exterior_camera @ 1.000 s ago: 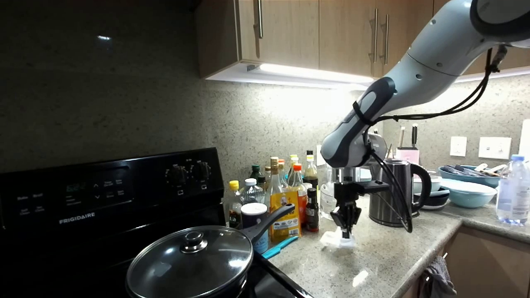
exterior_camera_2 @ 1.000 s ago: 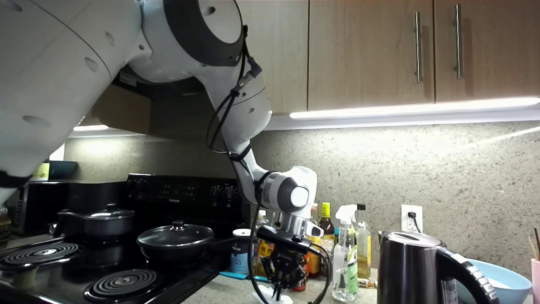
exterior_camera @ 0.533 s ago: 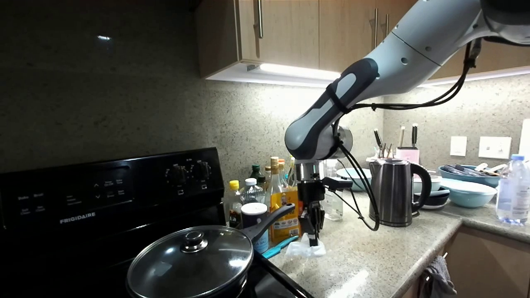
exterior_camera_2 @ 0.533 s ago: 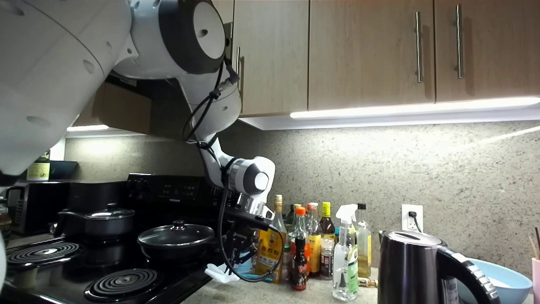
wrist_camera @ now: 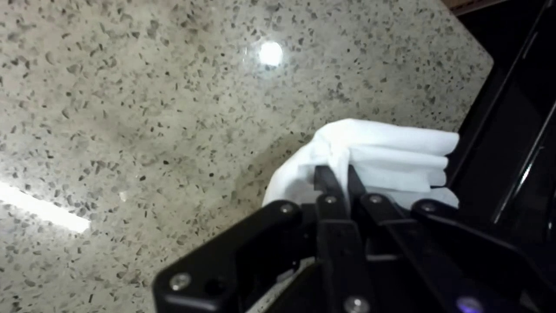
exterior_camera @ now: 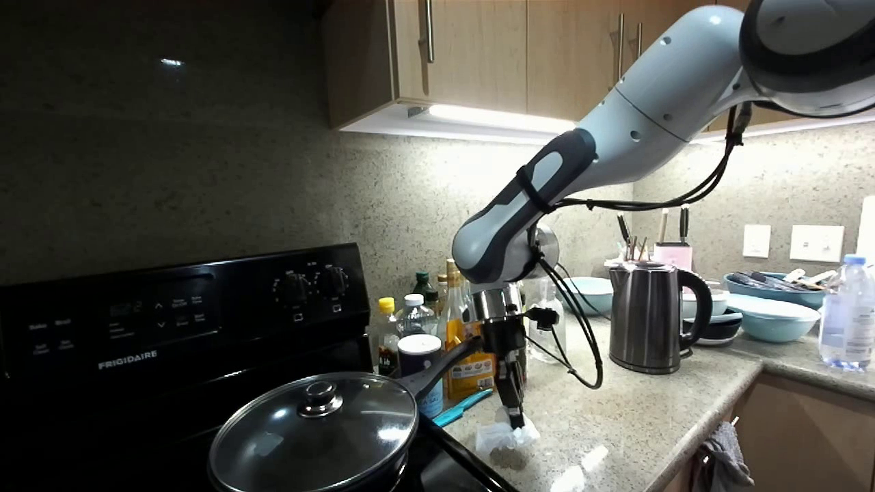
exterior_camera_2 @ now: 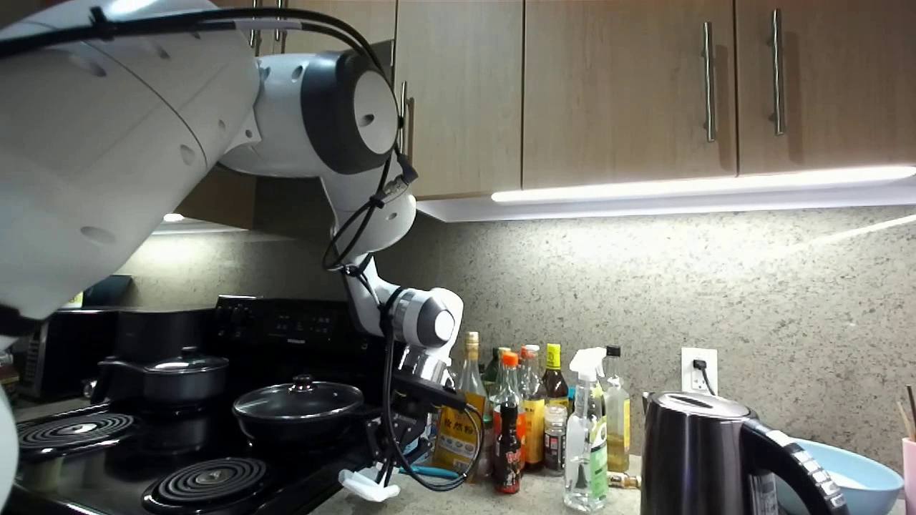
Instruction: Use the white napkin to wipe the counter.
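The white napkin is a crumpled, folded wad. It shows in the wrist view (wrist_camera: 397, 152) and in both exterior views (exterior_camera: 495, 437) (exterior_camera_2: 368, 488). My gripper (wrist_camera: 341, 176) is shut on it, with a fold pinched between the fingertips and the rest spreading to both sides. In both exterior views the gripper (exterior_camera: 517, 420) (exterior_camera_2: 386, 473) points down, tilted, with the napkin low at the speckled beige-grey counter (exterior_camera: 601, 417), close to the stove's edge. The napkin seems to touch the counter; its underside is hidden. The counter fills most of the wrist view (wrist_camera: 130, 121).
A lidded pan (exterior_camera: 307, 437) sits on the black stove, its handle reaching over the counter. A turquoise knife (exterior_camera: 465, 408) lies near the napkin. Several bottles (exterior_camera_2: 508, 443) and a spray bottle (exterior_camera_2: 587, 443) stand along the wall. A steel kettle (exterior_camera: 642, 321) stands farther along the counter.
My gripper and the napkin have moved along the counter toward the stove, then a little toward the counter's front edge. The gripper has gone from upright to tilted. It keeps hold of the napkin.
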### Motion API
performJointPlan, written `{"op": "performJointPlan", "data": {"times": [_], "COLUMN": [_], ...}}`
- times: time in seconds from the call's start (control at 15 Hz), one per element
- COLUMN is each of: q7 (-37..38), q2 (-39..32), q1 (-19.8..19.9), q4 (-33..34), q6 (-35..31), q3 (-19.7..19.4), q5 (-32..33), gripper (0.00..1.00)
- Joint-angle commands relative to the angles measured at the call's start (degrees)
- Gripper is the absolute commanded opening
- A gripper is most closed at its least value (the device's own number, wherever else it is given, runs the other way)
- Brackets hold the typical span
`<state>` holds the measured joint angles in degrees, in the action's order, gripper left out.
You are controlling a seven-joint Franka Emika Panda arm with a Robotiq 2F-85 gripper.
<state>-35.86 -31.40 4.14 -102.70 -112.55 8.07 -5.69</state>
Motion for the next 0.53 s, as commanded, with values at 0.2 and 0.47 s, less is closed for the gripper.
{"op": "performJointPlan", "data": {"times": [0.2,0.47], "q7": [-1.41,0.83], "q2": [-5.07,-2.27], "q1": [0.3,-0.01], "q4": [5.81,3.76], "q6": [2.11,-0.88], "q3": [-0.94,-2.05], "q5": [2.53,2.95], "gripper": [0.06,0.06]}}
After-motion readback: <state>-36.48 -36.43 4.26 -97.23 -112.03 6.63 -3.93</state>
